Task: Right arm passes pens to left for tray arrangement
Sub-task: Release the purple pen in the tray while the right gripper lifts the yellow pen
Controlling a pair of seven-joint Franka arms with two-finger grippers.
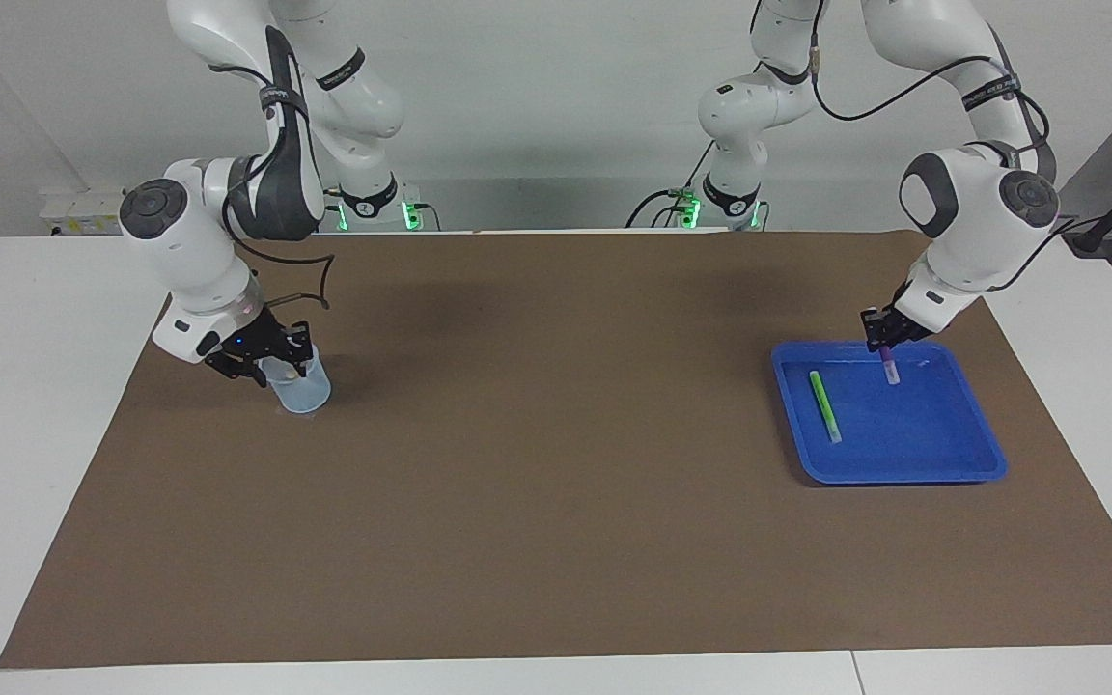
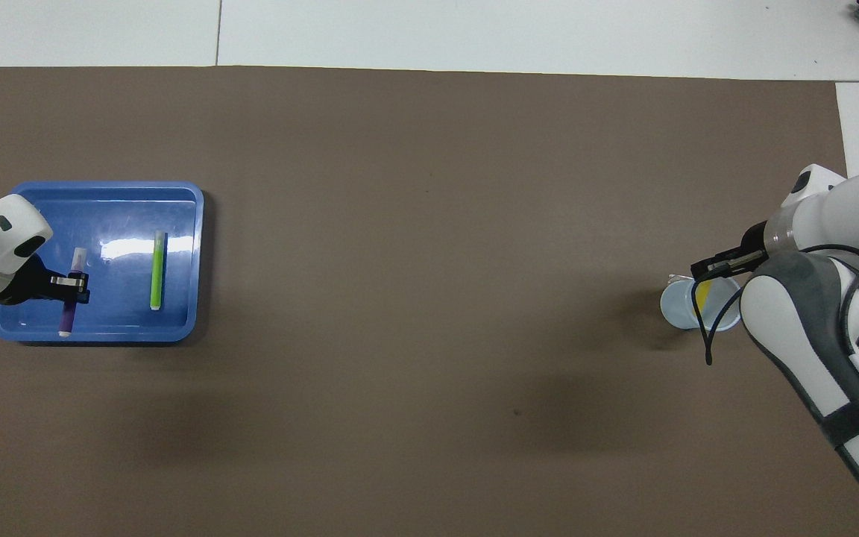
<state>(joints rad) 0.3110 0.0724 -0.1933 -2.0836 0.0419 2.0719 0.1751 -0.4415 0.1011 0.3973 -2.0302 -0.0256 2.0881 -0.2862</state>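
A purple pen [image 1: 889, 365] is pinched by the jaws of the left gripper [image 1: 885, 333] and is hung over the blue tray [image 1: 903, 463], its pale end pointed toward the facing camera. In the facing view the pen is seen tilted, with its tip well above the tray floor. In the overhead view [image 2: 70, 294] only its length across the tray is shown, at about 9 o'clock from the green pen [image 2: 156, 270]. The green pen is laid flat in the tray.

The right gripper [image 1: 266, 359] is just above the small clear cup [image 1: 303, 391] at the right arm's end of the table. Its jaws are partly spread. In the facing view the pen inside is hidden by the cup and gripper. In the overhead view a yellow pen [image 2: 702, 291] is seen in the cup, just under the gripper. Everything is set on a brown mat [image 1: 556, 483] on the white table [image 1: 15, 386].
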